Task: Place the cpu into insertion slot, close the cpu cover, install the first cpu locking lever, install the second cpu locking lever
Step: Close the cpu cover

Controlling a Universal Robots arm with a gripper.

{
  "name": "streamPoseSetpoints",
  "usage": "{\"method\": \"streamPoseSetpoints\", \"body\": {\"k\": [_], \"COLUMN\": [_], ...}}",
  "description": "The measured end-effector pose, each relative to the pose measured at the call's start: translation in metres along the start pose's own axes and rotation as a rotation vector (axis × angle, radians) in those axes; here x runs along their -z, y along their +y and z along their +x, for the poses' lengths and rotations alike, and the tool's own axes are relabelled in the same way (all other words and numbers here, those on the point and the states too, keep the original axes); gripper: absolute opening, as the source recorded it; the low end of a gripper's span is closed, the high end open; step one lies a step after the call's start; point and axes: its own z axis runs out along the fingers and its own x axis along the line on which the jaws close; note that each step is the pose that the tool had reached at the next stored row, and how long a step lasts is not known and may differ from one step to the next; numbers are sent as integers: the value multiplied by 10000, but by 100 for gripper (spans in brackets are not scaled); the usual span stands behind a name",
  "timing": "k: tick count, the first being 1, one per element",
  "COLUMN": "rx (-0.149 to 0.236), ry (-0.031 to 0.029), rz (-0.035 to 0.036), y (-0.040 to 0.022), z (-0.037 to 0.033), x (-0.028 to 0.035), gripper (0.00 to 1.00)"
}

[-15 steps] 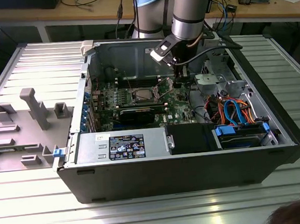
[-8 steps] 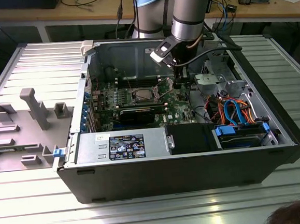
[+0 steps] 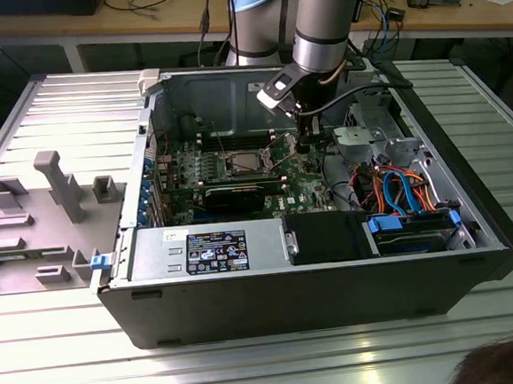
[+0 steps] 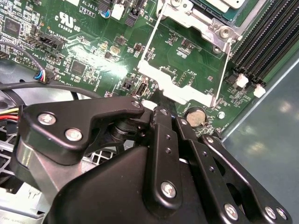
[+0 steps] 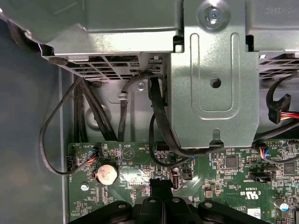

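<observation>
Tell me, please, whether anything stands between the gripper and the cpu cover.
Nothing visible does. In the second wrist view the gripper sits right at the cpu cover's silver edge, with no cable or part between them. A coin cell lies on the circuit board beside the gripper.

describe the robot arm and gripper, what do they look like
The arm is a silver-grey cylinder with a light blue joint cap and a black cable looping from its wrist. The gripper is matte black, built of flat linkage bars fastened with silver screws.
</observation>
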Motion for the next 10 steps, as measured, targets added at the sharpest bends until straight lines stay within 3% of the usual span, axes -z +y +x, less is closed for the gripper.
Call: {"method": "streamPoseSetpoints", "body": {"k": [10], "rx": [0], "ry": [0], "rz": [0], "y": [0], "z": [0], "x": [-30], "gripper": [11]}}
